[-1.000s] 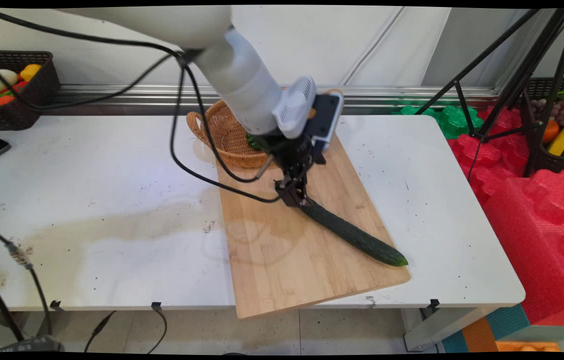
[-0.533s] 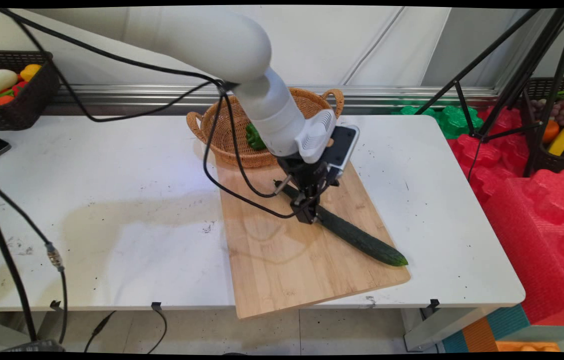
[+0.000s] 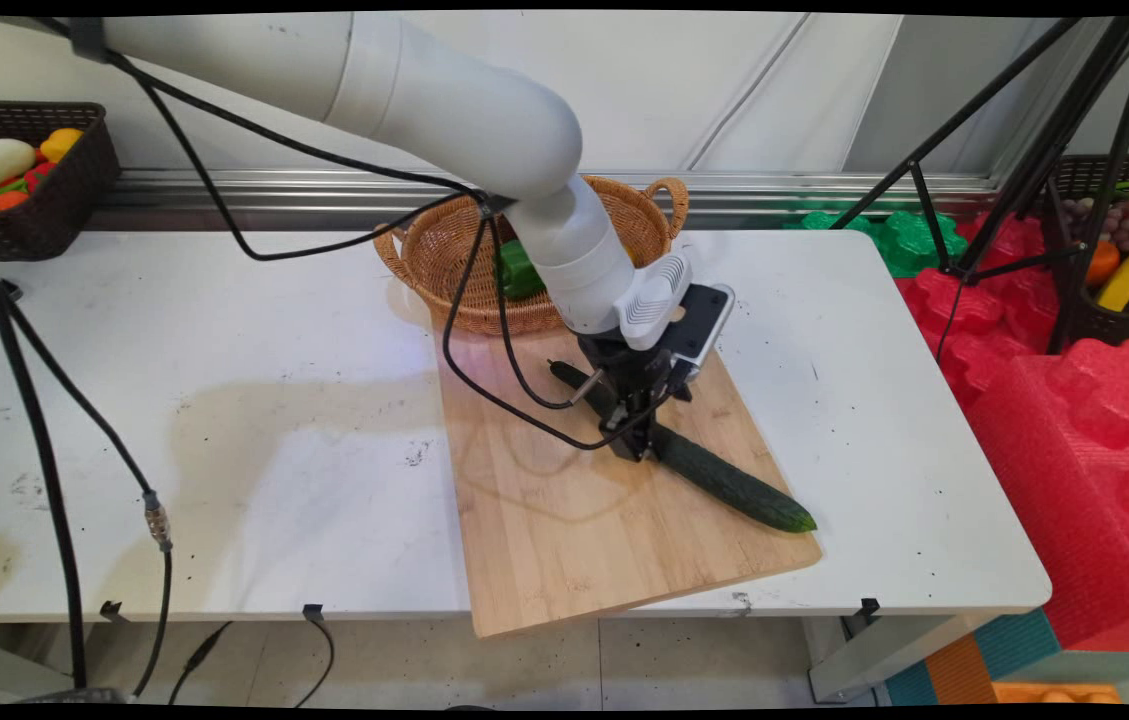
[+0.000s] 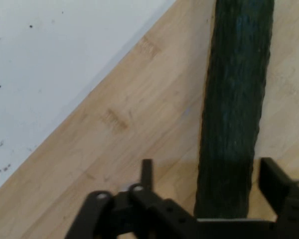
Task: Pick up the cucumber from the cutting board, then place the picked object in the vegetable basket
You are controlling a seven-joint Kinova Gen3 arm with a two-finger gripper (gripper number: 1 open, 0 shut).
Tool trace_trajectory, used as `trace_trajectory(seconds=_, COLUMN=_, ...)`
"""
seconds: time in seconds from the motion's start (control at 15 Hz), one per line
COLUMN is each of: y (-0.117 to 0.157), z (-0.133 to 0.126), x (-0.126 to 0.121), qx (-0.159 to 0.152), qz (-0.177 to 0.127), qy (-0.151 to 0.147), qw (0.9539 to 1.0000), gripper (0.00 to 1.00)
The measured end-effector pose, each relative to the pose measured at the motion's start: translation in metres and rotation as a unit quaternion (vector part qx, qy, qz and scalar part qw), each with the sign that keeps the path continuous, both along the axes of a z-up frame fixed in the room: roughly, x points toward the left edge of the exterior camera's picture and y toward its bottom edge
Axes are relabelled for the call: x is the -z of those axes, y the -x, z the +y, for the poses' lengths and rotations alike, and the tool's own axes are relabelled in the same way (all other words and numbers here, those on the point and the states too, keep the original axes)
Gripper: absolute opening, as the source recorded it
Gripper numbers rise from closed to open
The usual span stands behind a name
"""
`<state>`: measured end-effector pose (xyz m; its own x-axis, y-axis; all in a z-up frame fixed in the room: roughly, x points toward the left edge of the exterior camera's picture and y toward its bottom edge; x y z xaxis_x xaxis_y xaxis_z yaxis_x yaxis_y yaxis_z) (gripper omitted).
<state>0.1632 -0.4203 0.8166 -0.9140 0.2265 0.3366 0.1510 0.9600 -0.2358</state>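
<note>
Straddling the dark green cucumber (image 3: 724,480) near its middle, the black pincer (image 3: 637,447) stands spread, one finger on each side of the fruit and neither pressed against it in the hand view, where the cucumber (image 4: 234,109) runs from the linkage toward twelve o'clock between the two fingers (image 4: 274,179). The cucumber lies flat on the bamboo cutting board (image 3: 564,540), slanting from ten o'clock to four o'clock, its free end close to the board's right edge. A good closure here, as I judge it, wants the fingers centred across the round body and low enough to catch its widest part, since the skin looks bumpy and the long shape would tip if held off-centre. At eleven o'clock from the pincer sits a wicker basket (image 3: 444,260) with a green pepper (image 3: 517,272) inside, on the far end of the cutting board. No brand, label or writing can be read on anything in view.
</note>
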Motion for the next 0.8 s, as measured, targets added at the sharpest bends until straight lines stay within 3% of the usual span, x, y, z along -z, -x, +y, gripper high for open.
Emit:
trace_trajectory(seconds=0.07, y=0.001, z=-0.001, x=0.003, qx=0.003, qz=0.000, qy=-0.001, qw=1.0000, gripper=0.00)
trace_trajectory(seconds=0.4, y=0.006, z=-0.003, x=0.005, qx=0.017, qz=0.002, qy=0.001, qw=0.9999, gripper=0.00)
trace_trajectory(seconds=0.8, y=0.005, z=0.004, x=-0.019, qx=0.016, qz=0.013, qy=0.020, qw=0.9996, gripper=0.00)
